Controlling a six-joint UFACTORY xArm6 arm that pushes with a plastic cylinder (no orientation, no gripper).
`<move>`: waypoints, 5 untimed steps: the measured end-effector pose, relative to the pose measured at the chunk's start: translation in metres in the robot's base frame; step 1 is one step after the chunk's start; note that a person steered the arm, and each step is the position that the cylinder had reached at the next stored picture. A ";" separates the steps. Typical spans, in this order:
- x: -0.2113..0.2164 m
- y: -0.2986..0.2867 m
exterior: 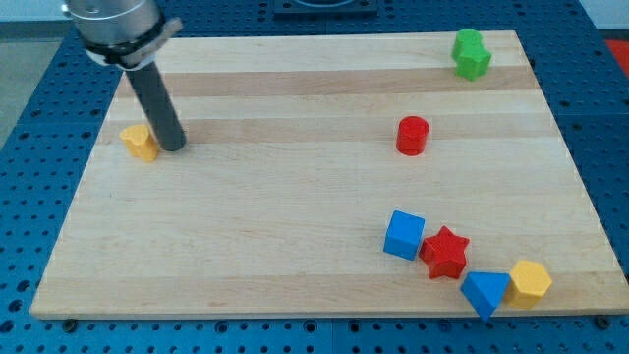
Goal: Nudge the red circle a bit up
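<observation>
Red circle (413, 135) sits right of centre on the bench (295, 265), untouched. My tip (174, 147) rests far left, touching a yellow block (141, 142); no hand fitted. Nudge not yet begun.

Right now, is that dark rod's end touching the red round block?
Apart. The camera view shows my tip beside the yellow block at the view's left, with bare board before the red circle.

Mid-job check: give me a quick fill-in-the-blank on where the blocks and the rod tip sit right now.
My tip rests beside the ____ block at the view's left.
The red circle stands ____, touching no block.
The red star touches a ____ cube.
The green block sits near the board's top ____ corner.

Missing: yellow; alone; blue; right
</observation>
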State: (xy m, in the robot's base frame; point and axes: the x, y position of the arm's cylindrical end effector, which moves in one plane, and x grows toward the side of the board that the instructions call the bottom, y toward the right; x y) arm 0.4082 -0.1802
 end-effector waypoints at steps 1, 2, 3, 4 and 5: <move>0.002 0.062; 0.019 0.120; 0.042 0.134; 0.087 0.123; 0.105 0.158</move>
State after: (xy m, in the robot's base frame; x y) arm 0.5136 -0.0221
